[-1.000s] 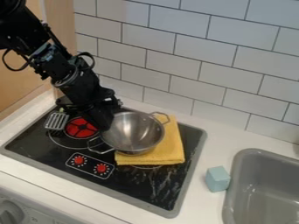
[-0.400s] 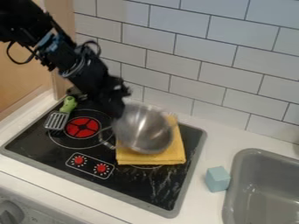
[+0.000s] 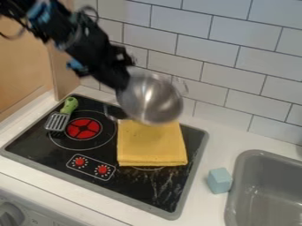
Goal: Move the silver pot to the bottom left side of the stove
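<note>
Nearest, a pale knob (image 3: 10,215) stood on the front below the tabletop (image 3: 62,187), with the grey sink (image 3: 239,176) off to the right. A pale blue block (image 3: 219,180) sat just beside the sink's rim, well out of the way of the job.

On the black stove (image 3: 138,187), the red burner lay beyond the dial panel (image 3: 90,167); that was presumably the spot meant for the pot, and nothing stood on it. Farther in, the folded yellow cloth (image 3: 152,143) lay flat on the right half, perhaps as padding. Left of the red burner (image 3: 83,128) lay a spatula (image 3: 59,121), its slotted head towards the near side and its green handle away; a low path leftward would risk catching it.

Above the cloth's far edge hung the silver pot (image 3: 152,99), lifted clear and tilted so that its inside showed. The end effector (image 3: 122,84) was closed on its left rim, a thin edge easy to pinch, though an off-centre hold probably let the bowl tip. The height likely served to clear cloth and spatula; the carry to the left, the lowering and the release were still to be done.
</note>
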Controlling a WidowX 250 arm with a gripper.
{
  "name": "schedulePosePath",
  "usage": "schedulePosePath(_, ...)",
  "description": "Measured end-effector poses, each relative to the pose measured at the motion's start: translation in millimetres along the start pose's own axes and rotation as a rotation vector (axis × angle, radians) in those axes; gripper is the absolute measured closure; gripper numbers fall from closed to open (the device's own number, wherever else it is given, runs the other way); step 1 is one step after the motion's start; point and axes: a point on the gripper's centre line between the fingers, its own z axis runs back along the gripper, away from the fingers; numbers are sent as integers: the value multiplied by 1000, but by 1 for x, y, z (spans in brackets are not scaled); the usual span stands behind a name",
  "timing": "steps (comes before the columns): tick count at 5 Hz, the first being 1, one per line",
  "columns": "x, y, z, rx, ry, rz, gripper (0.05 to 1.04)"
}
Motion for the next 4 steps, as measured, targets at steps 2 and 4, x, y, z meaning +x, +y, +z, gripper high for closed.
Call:
schedulePosePath(2, -11, 26, 32, 101, -57, 72, 1033)
schedulePosePath(4, -41, 54, 50, 156, -38, 122, 1033)
